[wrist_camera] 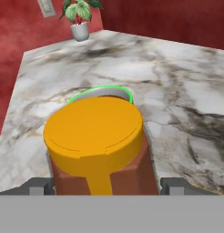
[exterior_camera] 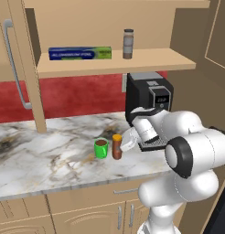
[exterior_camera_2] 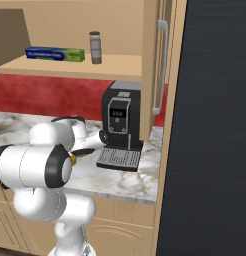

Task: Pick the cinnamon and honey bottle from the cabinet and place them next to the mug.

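Note:
The honey bottle point(exterior_camera: 116, 146), amber with an orange cap, stands upright on the marble counter just right of the green mug point(exterior_camera: 101, 148). My gripper point(exterior_camera: 119, 147) reaches in from the right and is shut on the bottle. In the hand view the bottle point(wrist_camera: 95, 132) sits between my two fingertips point(wrist_camera: 37, 184), which press against its sides, and the mug's green rim point(wrist_camera: 86, 93) peeks out behind it. The cinnamon point(exterior_camera: 128, 44), a slim grey jar with a dark lid, stands on the cabinet shelf point(exterior_camera: 109, 66); the right base view shows the jar point(exterior_camera_2: 95, 47) on that shelf point(exterior_camera_2: 70, 67) too.
A black coffee machine point(exterior_camera: 148, 98) stands on the counter right behind my hand. A blue and green foil box point(exterior_camera: 80, 53) lies on the shelf left of the cinnamon. The open cabinet door point(exterior_camera: 13, 64) hangs at left. A potted plant point(wrist_camera: 79, 20) stands in the far corner.

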